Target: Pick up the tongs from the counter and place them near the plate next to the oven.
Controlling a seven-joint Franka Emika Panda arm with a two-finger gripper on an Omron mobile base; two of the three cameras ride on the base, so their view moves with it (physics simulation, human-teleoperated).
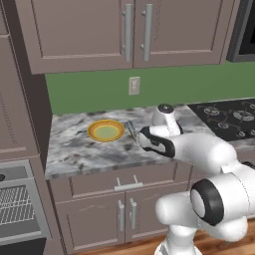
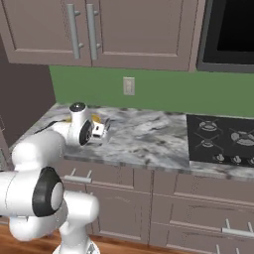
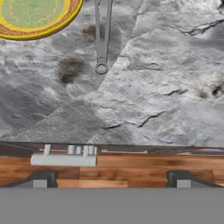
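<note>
The slim grey tongs (image 3: 103,37) lie flat on the marbled counter (image 3: 157,96), just right of the yellow-rimmed plate (image 3: 37,17), their ringed joined end pointing toward the counter's front edge. From the left base, the tongs (image 1: 131,129) rest beside the plate (image 1: 105,130), apart from it. My gripper (image 3: 111,180) hangs open above the counter's front edge, a little short of the tongs, with nothing between its fingertips (image 3: 40,179). The hand (image 1: 144,138) hovers just right of the tongs. The oven (image 1: 17,204), with wire racks, sits low at the left.
A black gas cooktop (image 2: 223,139) takes up the counter's right end, with a black microwave (image 2: 230,34) above it. Upper cabinets (image 1: 134,30) hang over the worktop. Below the edge are a drawer handle (image 3: 63,160) and wooden floor.
</note>
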